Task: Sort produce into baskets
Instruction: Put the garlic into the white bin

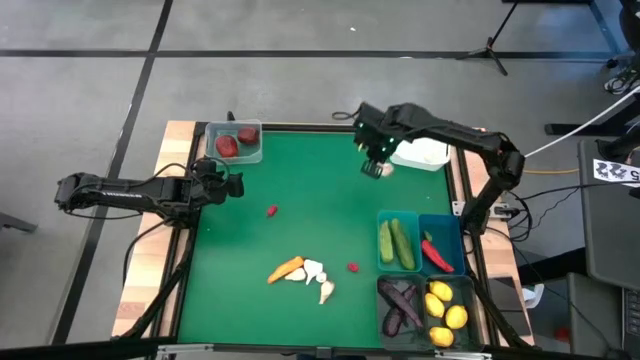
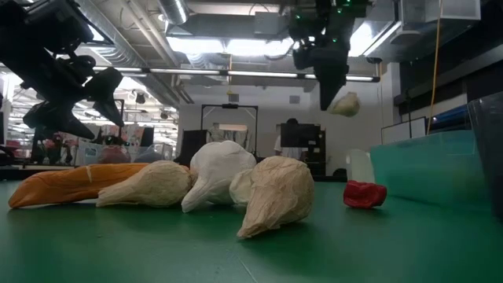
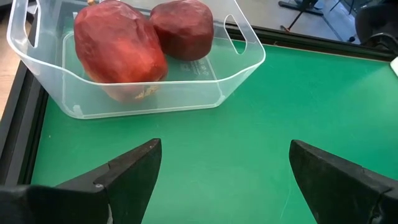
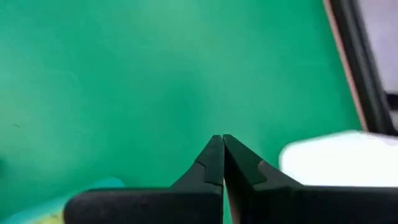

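1. Over at the left edge of the counter, the left claw hangs with its fingers spread wide apart, gripping nothing, just in front of the clear basket.
2. That clear basket sits in the far left corner with two dark red round ones inside, touching each other.
3. Out on the green, a small red piece lies alone left of centre.
4. Nearer the front edge, the orange carrot lies touching a cluster of white garlic, and another small red piece sits just to their right.
5. Up at the far edge, the right claw is raised above the counter, fingers pressed together, a pale garlic bulb at its tip, right beside the white basket.
6. Front right corner: the cucumbers, red pepper, eggplants and lemons each fill their own basket.
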Robot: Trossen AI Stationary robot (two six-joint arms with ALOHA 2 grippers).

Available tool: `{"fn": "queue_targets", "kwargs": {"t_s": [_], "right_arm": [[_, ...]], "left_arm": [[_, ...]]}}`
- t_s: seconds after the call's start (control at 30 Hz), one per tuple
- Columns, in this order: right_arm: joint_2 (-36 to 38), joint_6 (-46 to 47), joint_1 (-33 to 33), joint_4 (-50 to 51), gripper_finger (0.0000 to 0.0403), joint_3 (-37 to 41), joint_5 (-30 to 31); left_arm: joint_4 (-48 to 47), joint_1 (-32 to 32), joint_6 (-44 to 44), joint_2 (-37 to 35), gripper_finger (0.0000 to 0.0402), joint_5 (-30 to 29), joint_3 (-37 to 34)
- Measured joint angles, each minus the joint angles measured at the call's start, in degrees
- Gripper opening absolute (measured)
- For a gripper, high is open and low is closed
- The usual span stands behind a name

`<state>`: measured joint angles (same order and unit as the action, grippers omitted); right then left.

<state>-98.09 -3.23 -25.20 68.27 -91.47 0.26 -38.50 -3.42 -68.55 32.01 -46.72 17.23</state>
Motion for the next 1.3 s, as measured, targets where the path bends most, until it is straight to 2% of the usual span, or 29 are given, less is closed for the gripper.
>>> {"fn": "queue_targets", "kwargs": {"t_s": [0.43,0.7,0.93,1.13,1.3], "right_arm": [[1.84,-6.1,-20.23,2.08,0.0,0.07,-6.29],[1.89,-7.28,-29.98,-6.26,0.0,6.99,-10.35],[1.84,-4.73,-33.52,-14.98,0.0,14.78,-10.14],[1.84,-2.82,-33.42,-21.43,0.0,19.87,-5.67],[1.84,-1.7,-33.4,-24.92,0.0,22.69,-5.07]], "left_arm": [[0.13,-0.02,-0.04,0.0,0.0345,-0.02,-0.02],[0.13,-0.01,-0.04,0.0,0.0345,-1.06,-0.01],[0.13,-0.02,-0.04,0.02,0.0345,-1.28,0.0],[0.14,-0.01,-0.39,0.0,0.0345,-2.37,0.0],[0.13,-0.01,-0.43,0.02,0.0345,-2.62,0.0]]}}
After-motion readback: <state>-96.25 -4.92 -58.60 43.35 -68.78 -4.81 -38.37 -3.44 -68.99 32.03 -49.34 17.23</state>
